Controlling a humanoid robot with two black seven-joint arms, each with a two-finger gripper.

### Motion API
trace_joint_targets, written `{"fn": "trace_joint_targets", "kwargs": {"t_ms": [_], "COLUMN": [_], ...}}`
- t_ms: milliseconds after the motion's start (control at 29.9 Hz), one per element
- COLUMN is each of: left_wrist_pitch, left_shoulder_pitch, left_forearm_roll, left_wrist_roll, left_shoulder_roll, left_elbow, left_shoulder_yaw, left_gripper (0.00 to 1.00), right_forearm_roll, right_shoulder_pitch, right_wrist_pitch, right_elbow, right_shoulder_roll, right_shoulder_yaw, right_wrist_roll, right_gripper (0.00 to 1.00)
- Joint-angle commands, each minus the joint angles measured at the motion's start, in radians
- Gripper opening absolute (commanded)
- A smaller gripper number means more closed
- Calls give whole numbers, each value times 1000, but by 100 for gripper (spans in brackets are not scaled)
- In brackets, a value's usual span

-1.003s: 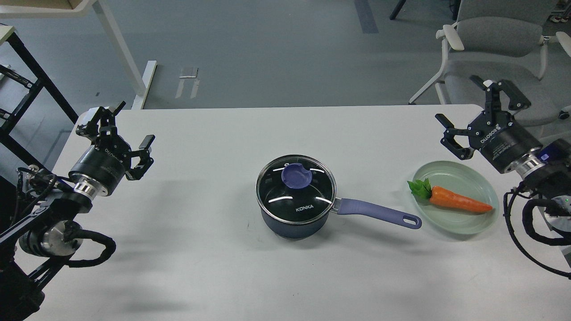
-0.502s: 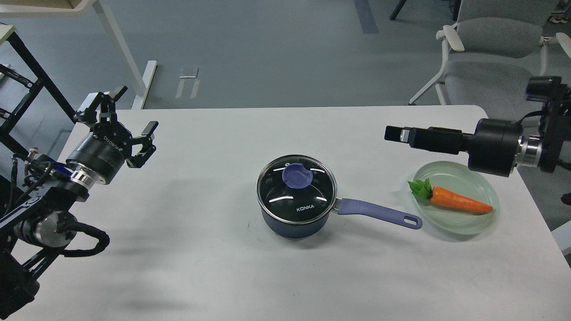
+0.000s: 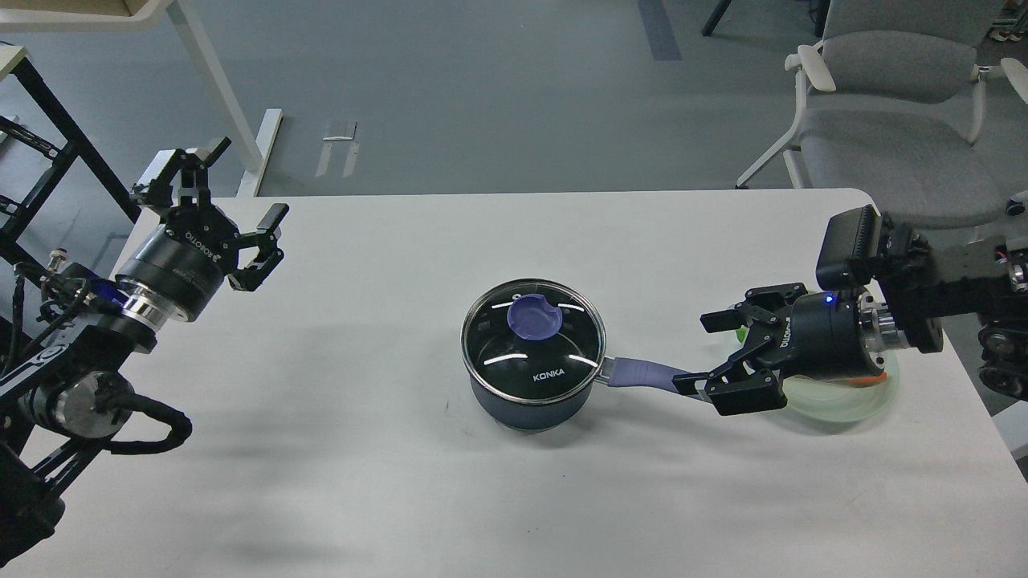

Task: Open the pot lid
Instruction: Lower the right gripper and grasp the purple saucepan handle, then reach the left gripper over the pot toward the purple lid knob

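Note:
A dark blue pot [image 3: 526, 393] stands at the middle of the white table [image 3: 361, 466]. Its glass lid [image 3: 533, 341] is on, with a purple knob [image 3: 534, 319] on top. The purple handle [image 3: 642, 374] points right. My right gripper [image 3: 697, 353] is open at the handle's far end. Its lower finger covers the handle's tip and its upper finger stands above the handle. My left gripper [image 3: 233, 189] is open and empty over the table's far left corner, well away from the pot.
A pale green plate [image 3: 843, 405] lies right of the pot, mostly hidden behind my right gripper; the carrot on it shows only as slivers. A grey chair [image 3: 883, 96] stands beyond the table's back right corner.
My right arm has swung down and left, from above the plate to the end of the pot handle, its fingers spread. My left gripper has drifted slightly up. The pot has not moved.

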Motion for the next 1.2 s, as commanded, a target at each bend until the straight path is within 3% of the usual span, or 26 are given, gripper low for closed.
{"fn": "trace_joint_targets", "kwargs": {"t_ms": [0, 368, 736, 903, 1070, 1171], "left_wrist_pitch": [3, 3, 6, 6, 1, -2], "left_shoulder_pitch": [1, -1, -4, -15, -33, -73], "left_forearm_roll": [0, 0, 1, 80, 159, 250], "left_wrist_roll": [0, 0, 3, 1, 1, 1], "left_shoulder_roll": [1, 2, 1, -1, -9, -7], "left_elbow": [0, -2, -19, -22, -22, -22], "left_shoulder_yaw": [0, 0, 1, 1, 1, 4], "left_gripper": [99, 99, 99, 99, 99, 99], "right_forearm_roll": [-22, -44, -92, -92, -92, -93], "right_shoulder_pitch": [-4, -1, -1, -1, -1, 0], "right_wrist_pitch": [-5, -50, -76, -76, -77, -77], "right_elbow": [-65, -145, -145, -146, -146, -146], "right_shoulder_roll": [77, 160, 151, 153, 153, 153], "right_shoulder_yaw": [-37, -134, -151, -149, -149, -151], "right_wrist_roll": [0, 0, 0, 0, 0, 0], "right_gripper": [99, 91, 54, 48, 31, 30]}}
